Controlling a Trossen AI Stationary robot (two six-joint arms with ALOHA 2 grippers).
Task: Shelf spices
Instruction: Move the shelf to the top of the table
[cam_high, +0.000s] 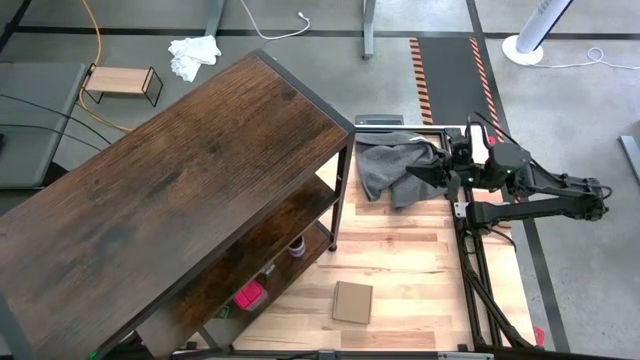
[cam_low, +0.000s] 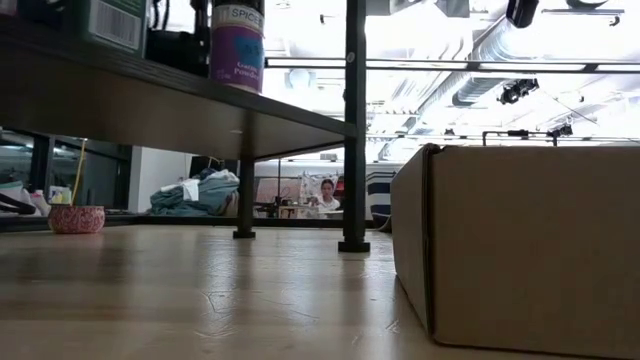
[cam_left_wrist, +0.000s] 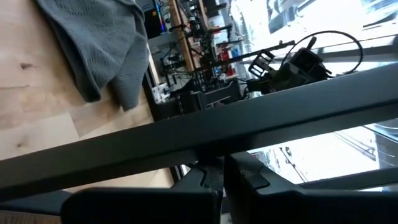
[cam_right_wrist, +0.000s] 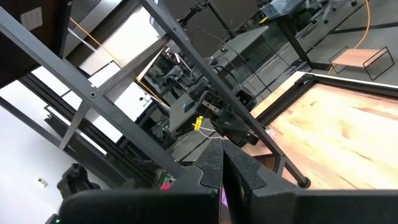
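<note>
The shelf stands slantwise over the table's left half. Its top board hides my left arm in the high view. A purple-labelled spice and a red boxy one sit on its lower tiers. The low view shows the purple-labelled jar standing on a shelf board. My left gripper is shut, just behind a black frame bar; I cannot tell whether it touches the bar. My right gripper is shut and raised at the table's right, pointing toward the shelf frame. The other spices do not show clearly.
A grey cloth lies at the far right of the table, under my right gripper. A cardboard box lies near the near edge and fills the right of the low view. A small light-wood rack and a white cloth lie on the floor.
</note>
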